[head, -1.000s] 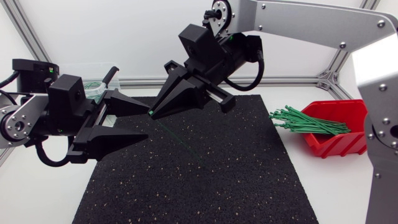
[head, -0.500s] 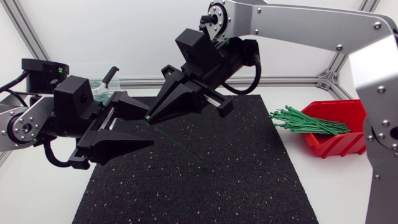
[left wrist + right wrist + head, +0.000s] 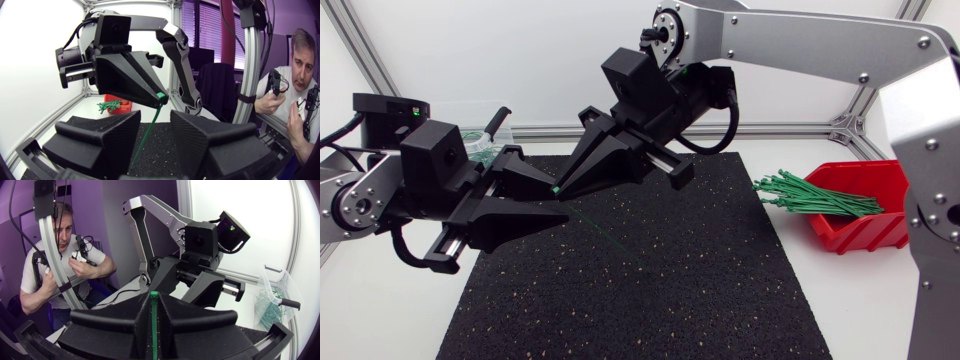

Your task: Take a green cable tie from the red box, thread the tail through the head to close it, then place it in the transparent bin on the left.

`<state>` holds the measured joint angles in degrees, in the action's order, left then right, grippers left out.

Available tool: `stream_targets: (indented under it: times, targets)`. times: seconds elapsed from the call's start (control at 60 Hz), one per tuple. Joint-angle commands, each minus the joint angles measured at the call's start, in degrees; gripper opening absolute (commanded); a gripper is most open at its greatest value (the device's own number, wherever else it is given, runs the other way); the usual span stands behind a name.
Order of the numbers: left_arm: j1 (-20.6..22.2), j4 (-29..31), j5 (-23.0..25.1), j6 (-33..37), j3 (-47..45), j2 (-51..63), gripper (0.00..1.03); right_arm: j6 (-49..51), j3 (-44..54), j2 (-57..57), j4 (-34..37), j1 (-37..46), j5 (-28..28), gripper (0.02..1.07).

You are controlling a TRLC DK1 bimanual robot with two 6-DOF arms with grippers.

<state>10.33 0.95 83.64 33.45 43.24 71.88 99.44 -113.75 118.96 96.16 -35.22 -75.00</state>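
Cable tie (image 3: 149,127) hangs pinched in right tool (image 3: 558,188); left tool (image 3: 154,120) gapes around its tail. Close squarely, high up the tail.

Two claws up over one black mat (image 3: 650,290): left claw (image 3: 555,200), right claw (image 3: 558,189). One red box (image 3: 865,228) right of the mat, one bunch of green ties (image 3: 815,197) in it. One single tie (image 3: 147,132) above the mat. One transparent bin (image 3: 480,146) beyond its far-left corner.

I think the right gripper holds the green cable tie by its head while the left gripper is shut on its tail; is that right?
No: the left gripper is open. In the left wrist view its fingers stand apart with the tail of the green cable tie hanging between them. The right gripper does hold the head.
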Motion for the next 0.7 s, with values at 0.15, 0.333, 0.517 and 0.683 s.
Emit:
stream_targets:
  times: [0.15,0.333,0.517,0.683]
  targets:
    - [0.4,-0.77,1.62,0.21,-0.44,-0.77,0.29,1.2,-0.06,0.93,12.12,-0.55,-0.67,0.08]
    - [0.4,-0.86,1.79,0.12,-0.79,-1.04,0.16,1.28,-0.42,1.1,12.12,-0.55,-0.76,0.08]
    - [0.4,-0.86,1.88,-0.05,-0.88,-1.12,0.06,1.28,-0.5,1.19,12.12,-0.55,-0.85,0.08]
    - [0.48,-1.04,1.79,-0.05,-1.23,-1.3,0.04,1.46,-0.59,1.19,12.12,-0.55,-0.85,0.08]
